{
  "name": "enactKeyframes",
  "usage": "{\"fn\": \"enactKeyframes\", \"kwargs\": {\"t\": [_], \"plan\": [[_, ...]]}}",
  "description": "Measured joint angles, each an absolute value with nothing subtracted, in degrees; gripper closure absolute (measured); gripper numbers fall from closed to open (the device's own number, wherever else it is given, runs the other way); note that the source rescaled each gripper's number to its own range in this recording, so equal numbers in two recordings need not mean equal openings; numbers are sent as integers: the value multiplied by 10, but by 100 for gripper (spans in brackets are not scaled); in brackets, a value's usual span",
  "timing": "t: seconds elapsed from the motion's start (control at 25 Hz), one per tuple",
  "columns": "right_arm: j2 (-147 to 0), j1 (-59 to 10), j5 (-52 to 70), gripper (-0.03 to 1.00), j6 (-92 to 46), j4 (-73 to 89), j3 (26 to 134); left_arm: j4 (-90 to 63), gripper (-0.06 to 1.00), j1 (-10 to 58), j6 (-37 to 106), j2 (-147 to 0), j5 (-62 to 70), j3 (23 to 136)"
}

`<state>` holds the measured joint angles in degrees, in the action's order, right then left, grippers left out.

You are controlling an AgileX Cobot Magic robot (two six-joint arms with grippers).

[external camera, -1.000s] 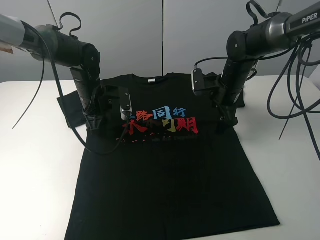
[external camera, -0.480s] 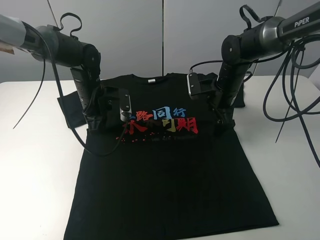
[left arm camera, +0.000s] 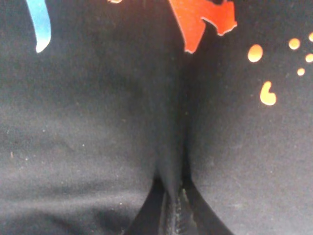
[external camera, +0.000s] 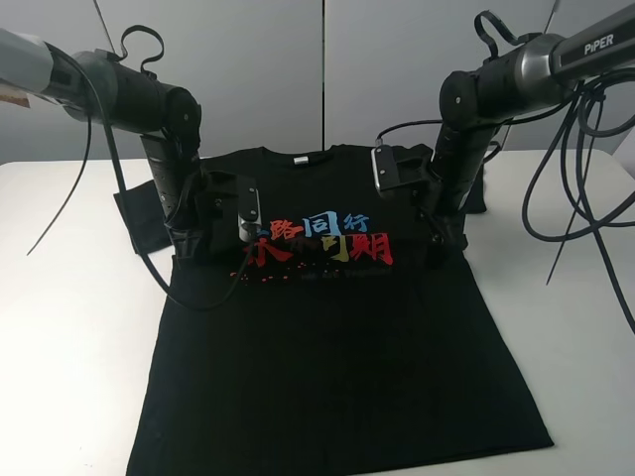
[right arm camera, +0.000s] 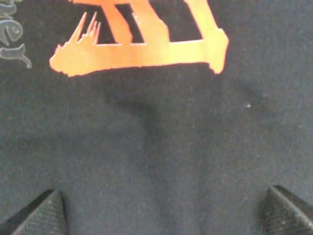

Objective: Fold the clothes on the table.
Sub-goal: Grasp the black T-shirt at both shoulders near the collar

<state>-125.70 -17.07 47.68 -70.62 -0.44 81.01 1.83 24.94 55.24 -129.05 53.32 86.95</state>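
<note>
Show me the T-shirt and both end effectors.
T-shirt (external camera: pixel 337 347): exterior high view, plain lower front.
Left end effector (left arm camera: pixel 172 215): left wrist view, between closed fingertips.
Right end effector (right arm camera: pixel 164 210): right wrist view, between open fingertips.

High frontal overview of the shirt; both wrist cameras close above its chest print.

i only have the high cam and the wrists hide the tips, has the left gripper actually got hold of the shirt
Observer: Yes. The left wrist view shows the left gripper shut on a raised pinch of the T-shirt, with a ridge of cloth leading away from the tips.
Operator: and the right one
Observer: The right gripper is open. Its fingertips stand wide apart, with flat cloth between them and nothing pinched.
Operator: where on the print is it
Observer: Over plain black fabric, just beside a red-orange character.
</note>
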Motion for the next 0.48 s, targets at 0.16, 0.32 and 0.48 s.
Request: {"fn": "enactKeyframes", "kwargs": {"t": [0.16,0.32,0.48], "plan": [[-1258,-171,479,14,-706,-10,802,41,94,262,552,-1290,534,869],[-1261,-171,481,14,-705,-13,802,43,94,263,552,-1290,534,869],[-1265,-171,486,16,-699,-15,803,43,94,263,550,-1291,534,869]]}}
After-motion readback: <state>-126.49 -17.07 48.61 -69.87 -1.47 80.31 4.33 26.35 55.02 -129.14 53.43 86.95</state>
